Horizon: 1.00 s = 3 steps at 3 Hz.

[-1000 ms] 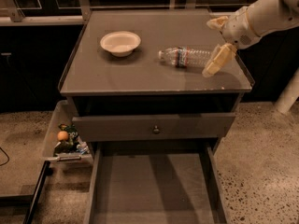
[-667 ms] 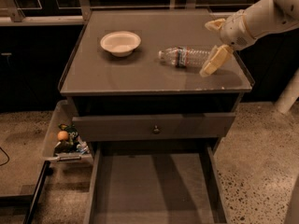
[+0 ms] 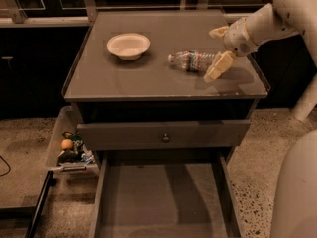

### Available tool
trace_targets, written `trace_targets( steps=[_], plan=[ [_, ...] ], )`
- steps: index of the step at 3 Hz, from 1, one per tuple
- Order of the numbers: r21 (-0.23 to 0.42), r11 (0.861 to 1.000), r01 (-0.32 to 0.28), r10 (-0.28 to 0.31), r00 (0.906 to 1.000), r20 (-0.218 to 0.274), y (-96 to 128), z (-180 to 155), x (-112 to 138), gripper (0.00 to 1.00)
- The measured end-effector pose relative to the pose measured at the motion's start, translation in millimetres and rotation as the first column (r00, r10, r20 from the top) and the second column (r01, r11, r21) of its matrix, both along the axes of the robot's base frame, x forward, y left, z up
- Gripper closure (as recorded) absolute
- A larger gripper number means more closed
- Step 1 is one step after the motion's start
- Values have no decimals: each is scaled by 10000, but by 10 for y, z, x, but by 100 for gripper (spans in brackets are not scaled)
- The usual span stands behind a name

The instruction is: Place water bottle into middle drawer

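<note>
The water bottle (image 3: 191, 60) lies on its side on the cabinet top, cap pointing left toward the bowl. My gripper (image 3: 218, 49) is at the bottle's right end, open, with one pale finger (image 3: 219, 66) in front of the bottle's base and the other (image 3: 218, 32) behind it. It holds nothing. The middle drawer (image 3: 163, 202) is pulled out at the bottom of the view, a wide shallow grey tray with a bare floor.
A white bowl (image 3: 128, 45) sits on the cabinet top (image 3: 148, 78) to the left. A grey drawer front with a round knob (image 3: 165, 137) is above the open drawer. A clear bin of snacks (image 3: 69, 150) stands at the cabinet's left.
My gripper has moved a little left, closing in on the bottle's right end. The bottle and bowl have not moved.
</note>
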<state>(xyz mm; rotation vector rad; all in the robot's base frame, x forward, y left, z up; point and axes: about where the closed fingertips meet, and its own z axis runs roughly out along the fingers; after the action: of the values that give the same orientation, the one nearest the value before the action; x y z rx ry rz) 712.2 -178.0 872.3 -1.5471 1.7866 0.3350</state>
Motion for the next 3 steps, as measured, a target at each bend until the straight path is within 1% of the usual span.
trace_targets(
  steps=[1,2,3],
  plan=[
    [74,10000,-23,25,9995,-330,35,-147,108,0],
    [79,10000,-22,25,9995,-326,35,-151,115,19],
    [79,10000,-23,26,9995,-326,35,-152,115,42]
  ],
)
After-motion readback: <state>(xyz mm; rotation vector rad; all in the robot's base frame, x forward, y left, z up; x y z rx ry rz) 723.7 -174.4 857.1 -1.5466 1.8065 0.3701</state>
